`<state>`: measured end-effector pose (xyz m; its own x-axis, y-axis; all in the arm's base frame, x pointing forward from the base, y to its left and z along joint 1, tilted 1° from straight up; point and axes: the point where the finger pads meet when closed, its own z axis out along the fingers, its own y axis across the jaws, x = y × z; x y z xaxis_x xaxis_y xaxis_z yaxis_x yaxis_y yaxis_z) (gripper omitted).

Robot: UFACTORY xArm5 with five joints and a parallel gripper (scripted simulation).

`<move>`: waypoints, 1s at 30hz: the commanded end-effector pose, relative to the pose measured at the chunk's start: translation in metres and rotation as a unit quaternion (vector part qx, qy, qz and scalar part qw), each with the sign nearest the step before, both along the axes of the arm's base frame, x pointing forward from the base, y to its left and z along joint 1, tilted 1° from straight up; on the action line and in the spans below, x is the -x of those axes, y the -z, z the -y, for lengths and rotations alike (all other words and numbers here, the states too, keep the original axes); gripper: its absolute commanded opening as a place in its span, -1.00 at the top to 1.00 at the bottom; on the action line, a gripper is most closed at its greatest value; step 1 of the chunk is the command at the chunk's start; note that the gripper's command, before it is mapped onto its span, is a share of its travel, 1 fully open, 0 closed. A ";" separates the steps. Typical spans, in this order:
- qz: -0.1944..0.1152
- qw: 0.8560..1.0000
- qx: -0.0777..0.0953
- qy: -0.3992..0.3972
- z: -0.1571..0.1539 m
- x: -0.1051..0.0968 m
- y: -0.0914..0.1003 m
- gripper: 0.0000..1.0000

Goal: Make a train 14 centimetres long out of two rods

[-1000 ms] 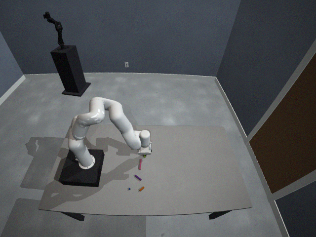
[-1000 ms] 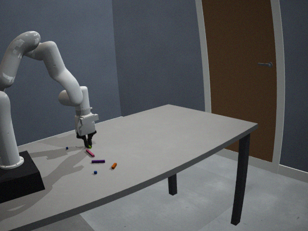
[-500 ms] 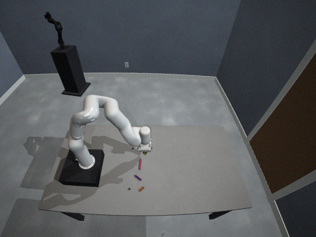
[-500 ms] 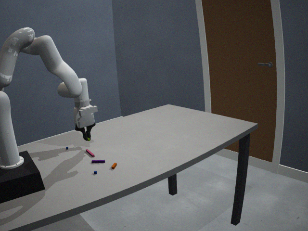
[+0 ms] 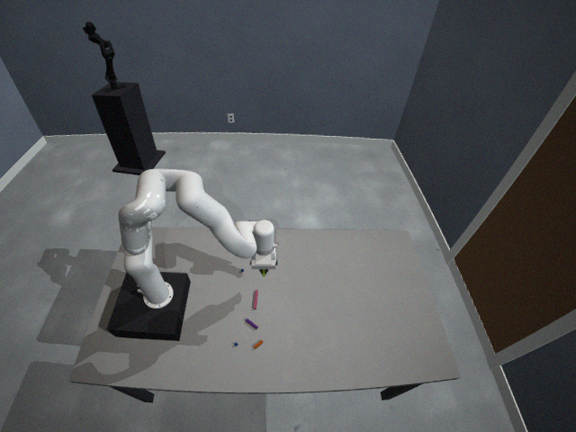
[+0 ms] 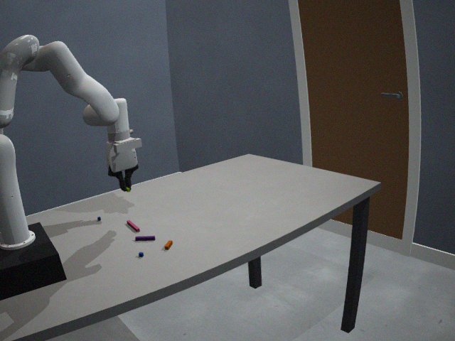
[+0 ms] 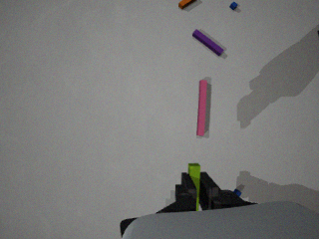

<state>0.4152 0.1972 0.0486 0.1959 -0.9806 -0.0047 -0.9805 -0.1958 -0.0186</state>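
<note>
My gripper (image 5: pixel 264 271) (image 6: pixel 126 190) (image 7: pixel 192 185) is shut on the lime rod (image 5: pixel 264 273) (image 6: pixel 128 189) (image 7: pixel 194 170) and holds it above the table, beyond one end of the pink rod. The pink rod (image 5: pixel 255 299) (image 6: pixel 133 225) (image 7: pixel 201 108) lies flat on the table (image 5: pixel 348 301) (image 6: pixel 239 205) (image 7: pixel 100 124), apart from all other rods. In the wrist view the lime rod points roughly along the line of the pink rod. Its far end is hidden by the fingers and the gripper body.
A purple rod (image 5: pixel 251 323) (image 6: pixel 145 238) (image 7: pixel 207 43) lies slanted past the pink rod's other end. Farther on lie an orange rod (image 5: pixel 257 344) (image 6: pixel 168 244) (image 7: pixel 186 4) and a blue rod (image 5: pixel 236 344) (image 6: pixel 141 254) (image 7: pixel 233 6). Another blue rod (image 5: pixel 241 270) (image 6: pixel 99 218) (image 7: pixel 237 192) lies near the gripper, towards the base.
</note>
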 end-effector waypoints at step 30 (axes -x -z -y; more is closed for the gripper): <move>0.002 0.999 0.001 0.042 0.129 0.058 -0.001 0.92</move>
